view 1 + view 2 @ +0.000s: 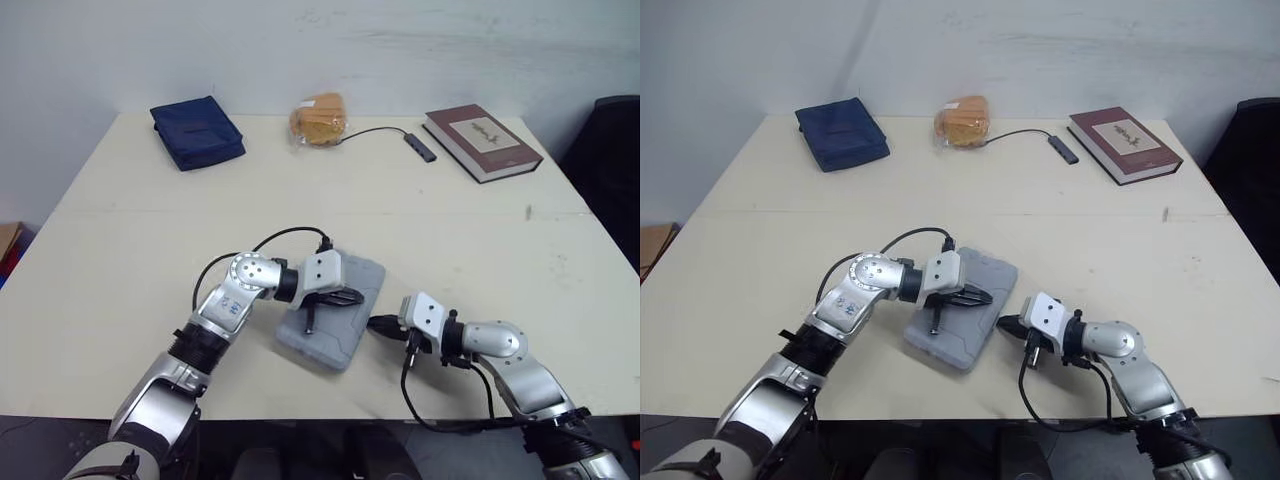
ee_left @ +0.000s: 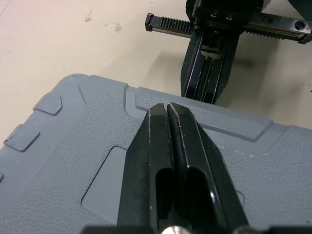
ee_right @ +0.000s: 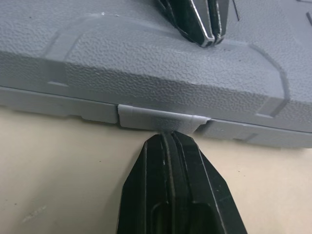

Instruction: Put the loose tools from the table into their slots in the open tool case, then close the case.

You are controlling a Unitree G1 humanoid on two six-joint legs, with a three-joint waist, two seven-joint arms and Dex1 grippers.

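**Case down, latch in hand**

Near the front edge of the table (image 1: 120, 260), the right gripper (image 3: 168, 140) has its fingers pressed together and holds nothing. Its tips touch the latch (image 3: 161, 117) on the side of the case (image 1: 362, 274), and its forearm lies low, pointing toward the robot's left. The left gripper (image 2: 168, 111), also closed and empty, rests its tips on the lid, with the elbow bent and the wrist turned rightward.

The lid is down, so the closing step seems to be in hand. I cannot tell whether the latch has snapped. The next move likely calls for a firm push on it while the left presses down.

Far back lie a pouch (image 1: 197, 131) and a book (image 1: 482, 142).
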